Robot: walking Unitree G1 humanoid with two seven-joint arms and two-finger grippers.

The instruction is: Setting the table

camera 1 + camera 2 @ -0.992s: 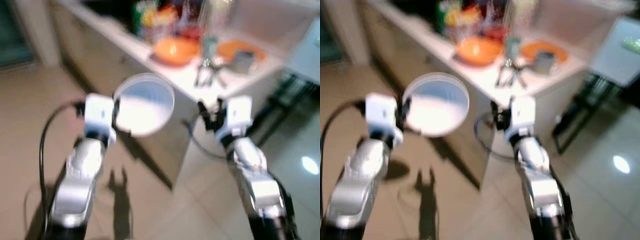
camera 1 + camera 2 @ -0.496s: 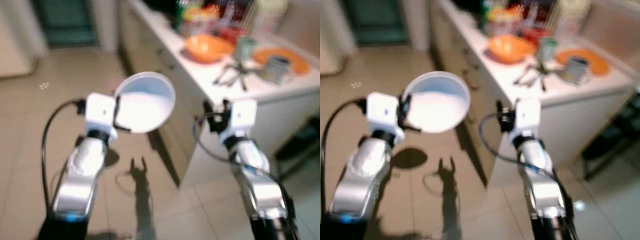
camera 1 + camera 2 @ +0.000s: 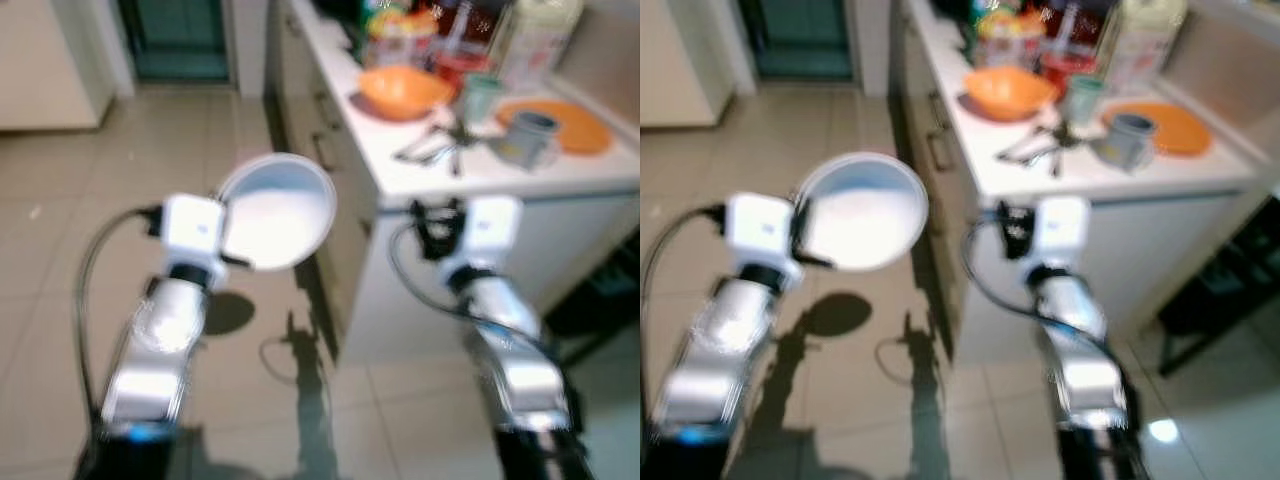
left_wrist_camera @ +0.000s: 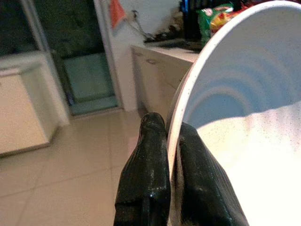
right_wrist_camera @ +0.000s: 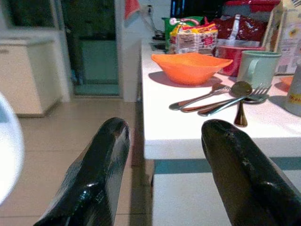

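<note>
My left gripper [image 3: 228, 226] is shut on the rim of a white bowl [image 3: 275, 210], held tilted in the air over the tiled floor. The left wrist view has both black fingers [image 4: 146, 169] pinching the bowl's [image 4: 244, 117] edge. My right gripper [image 3: 435, 215] is open and holds nothing, just short of the end of the white counter [image 3: 480, 180]. On the counter lie an orange bowl [image 5: 188, 68], loose cutlery [image 5: 221, 99], a green mug [image 5: 256, 68], and a grey mug [image 3: 530, 135] in front of an orange plate [image 3: 575, 125].
Food packets and a carton [image 3: 530, 35] crowd the counter's far end. Cabinet doors with handles [image 3: 320, 150] run along its left side. A teal door [image 3: 180, 40] and a white cabinet [image 3: 50, 60] stand at the back. Dark furniture legs [image 3: 600, 300] are at the right.
The whole view has swung, so the counter now lies to the right and more of the floor and doorway show. The bowl stays in my left gripper; my right gripper stays open.
</note>
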